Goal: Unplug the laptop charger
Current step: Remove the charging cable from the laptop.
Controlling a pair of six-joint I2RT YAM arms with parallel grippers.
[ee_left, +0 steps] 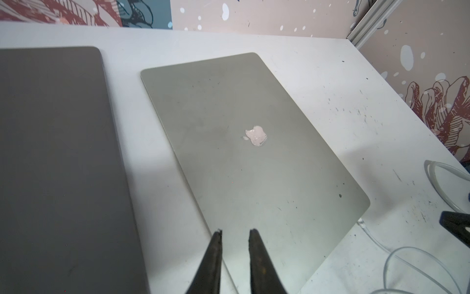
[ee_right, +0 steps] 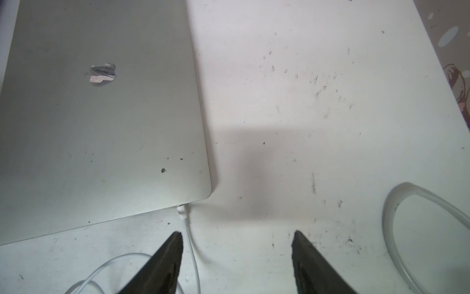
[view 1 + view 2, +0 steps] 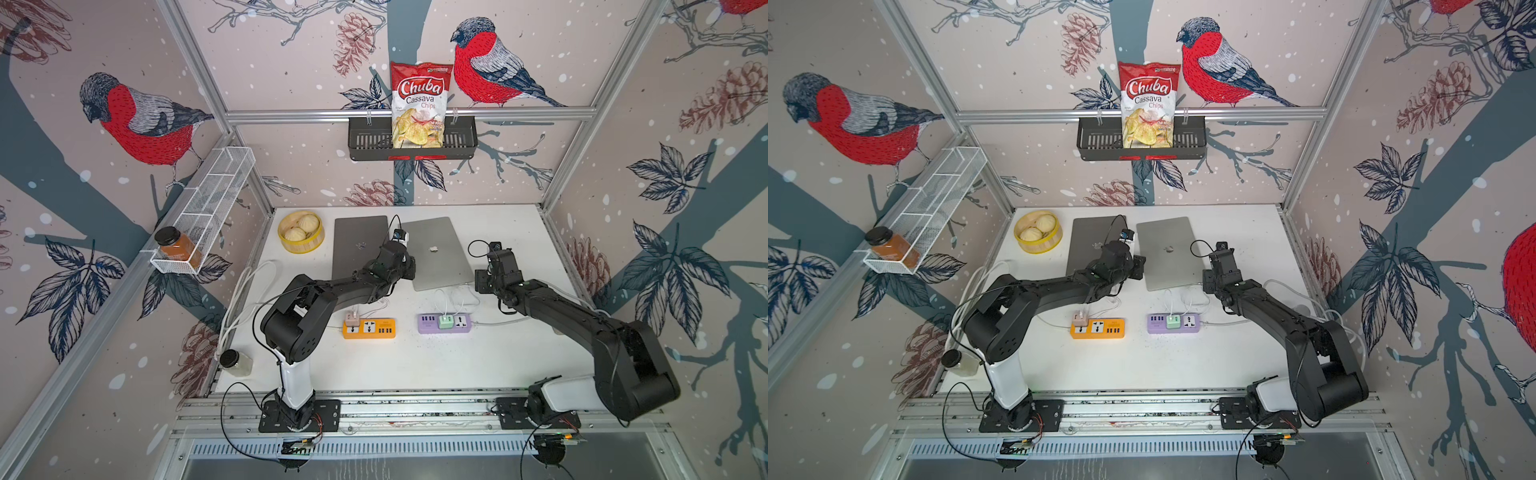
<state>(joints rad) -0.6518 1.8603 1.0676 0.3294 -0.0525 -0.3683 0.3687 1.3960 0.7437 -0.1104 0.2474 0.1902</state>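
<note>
A silver laptop (image 3: 436, 253) (image 2: 101, 127) lies closed on the white table, with a darker grey laptop (image 3: 359, 245) to its left. The charger's white plug (image 2: 181, 210) sits in the silver laptop's near edge by its right corner. Its thin cable (image 2: 192, 249) runs back toward the green adapter (image 3: 446, 321) on the purple power strip (image 3: 444, 323). My right gripper (image 2: 237, 235) is open just in front of that corner, and the cable passes close beside one finger. My left gripper (image 1: 235, 231) is shut with only a narrow gap, empty, over the silver laptop's near left edge.
An orange power strip (image 3: 370, 328) with a pink adapter (image 3: 352, 320) lies left of the purple one. A bamboo steamer of buns (image 3: 300, 231) stands at the back left and a jar (image 3: 235, 362) at the front left. A thick white hose loop (image 2: 407, 229) lies right of my right gripper.
</note>
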